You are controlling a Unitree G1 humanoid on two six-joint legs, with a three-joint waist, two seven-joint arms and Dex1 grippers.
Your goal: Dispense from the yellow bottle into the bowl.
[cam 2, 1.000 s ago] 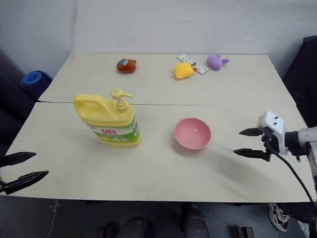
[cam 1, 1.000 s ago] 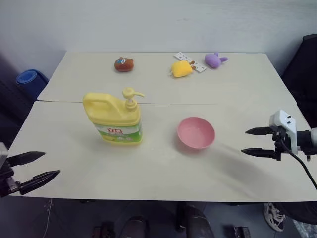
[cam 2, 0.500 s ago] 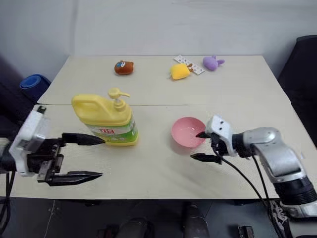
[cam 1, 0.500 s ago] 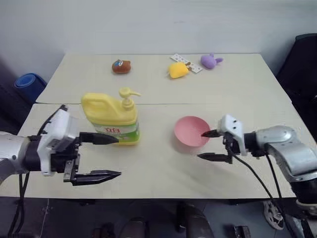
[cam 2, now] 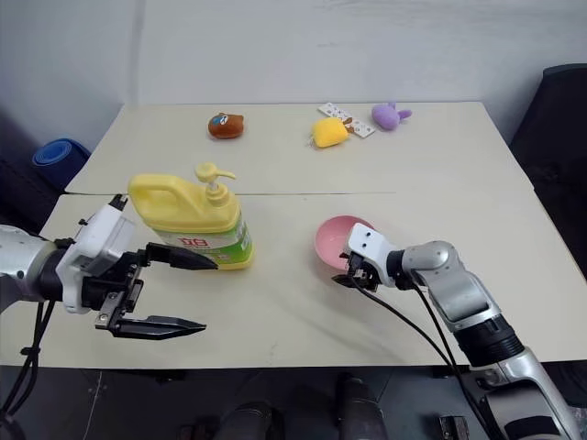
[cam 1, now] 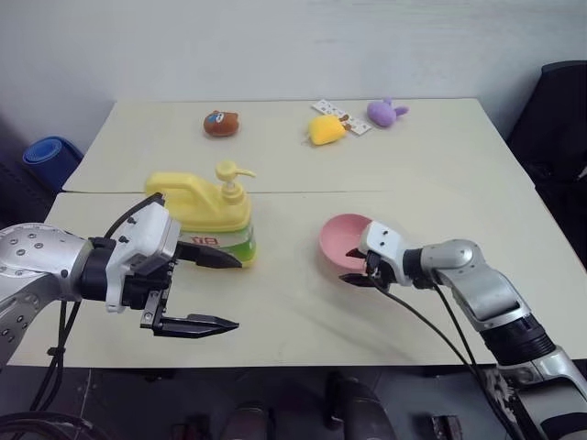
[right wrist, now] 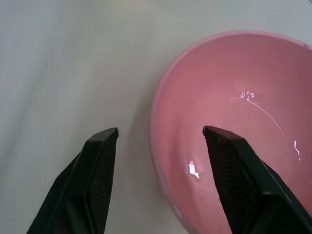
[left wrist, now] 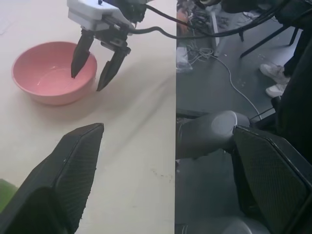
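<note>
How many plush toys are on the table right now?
3, all along the far edge: brown plush toward the left, yellow plush mid, purple plush toward the right.

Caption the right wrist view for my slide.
Right gripper straddling the pink bowl's rim, one finger inside, one outside.

The left gripper (cam 1: pixel 209 290) hangs beside the yellow bottle (cam 1: pixel 204 213), its two fingers spread wide. The right gripper (cam 1: pixel 357 267), arm stretched forward, straddles the bowl (cam 1: pixel 341 237) rim, one finger inside, one outside, not clamped.
</note>
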